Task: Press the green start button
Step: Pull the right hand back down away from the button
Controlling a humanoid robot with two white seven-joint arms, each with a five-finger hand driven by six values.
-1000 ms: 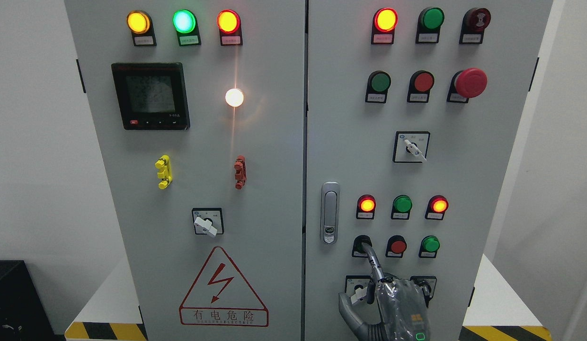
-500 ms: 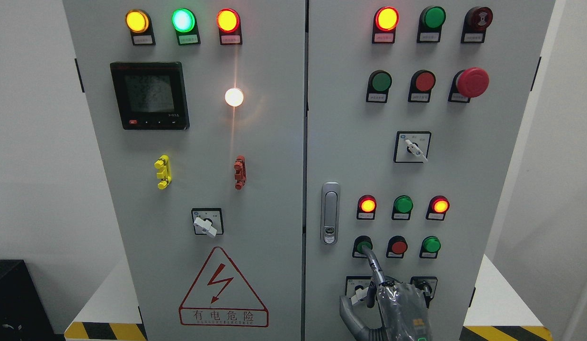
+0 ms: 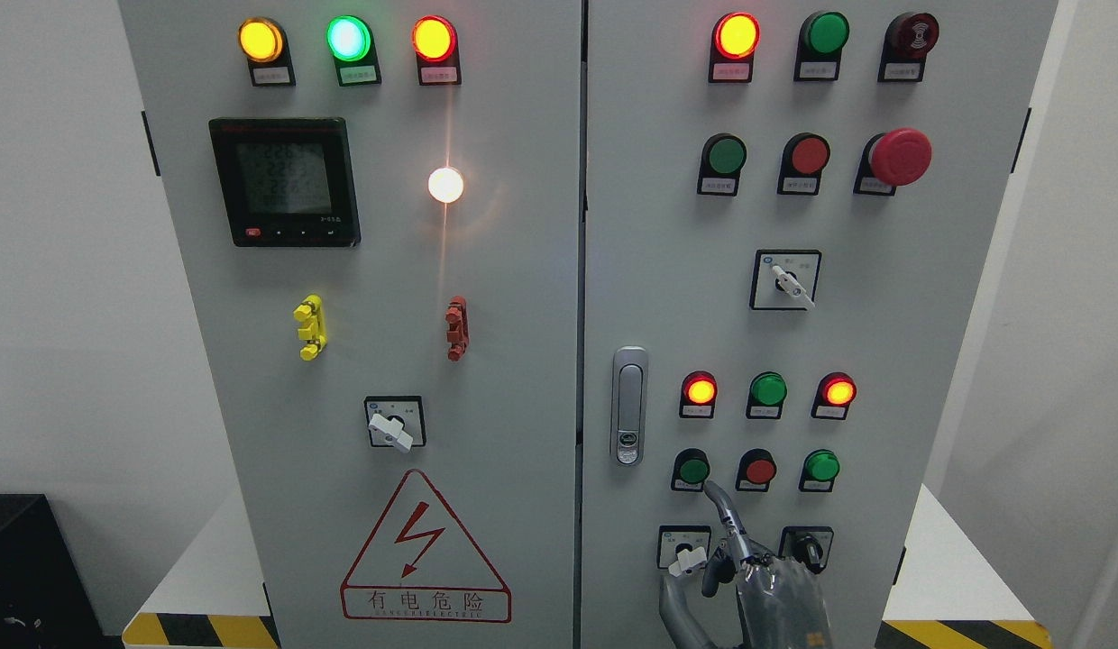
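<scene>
A tall grey sheet-metal control cabinet (image 3: 487, 361) fills my head view, its two painted doors studded with lamps, round buttons and selector switches. The job is on the right-hand door (image 3: 884, 324), smooth and matte, low down beside the silver door latch (image 3: 627, 406).

My robot's right hand (image 3: 775, 595), glossy grey metal and plastic, rises from the bottom edge right of the middle. The left arm is out of view, so the right hand is the only one placed for this. Its fingers (image 3: 723, 509) grasp nothing: the index is stretched out long and slim, and the rest are clenched into the palm.

The round green start button (image 3: 693, 470), a flat dull cap in a black collar, sits at the left end of the lowest row of three, with a round red button (image 3: 758, 470) next along. It lies just up and to the left of the index tip, which I judge to be near it but off its face. The finger's long axis slants up and left, almost at the cap. A press, I reckon, needs a small push up-left and inward, clear of the red one.
</scene>
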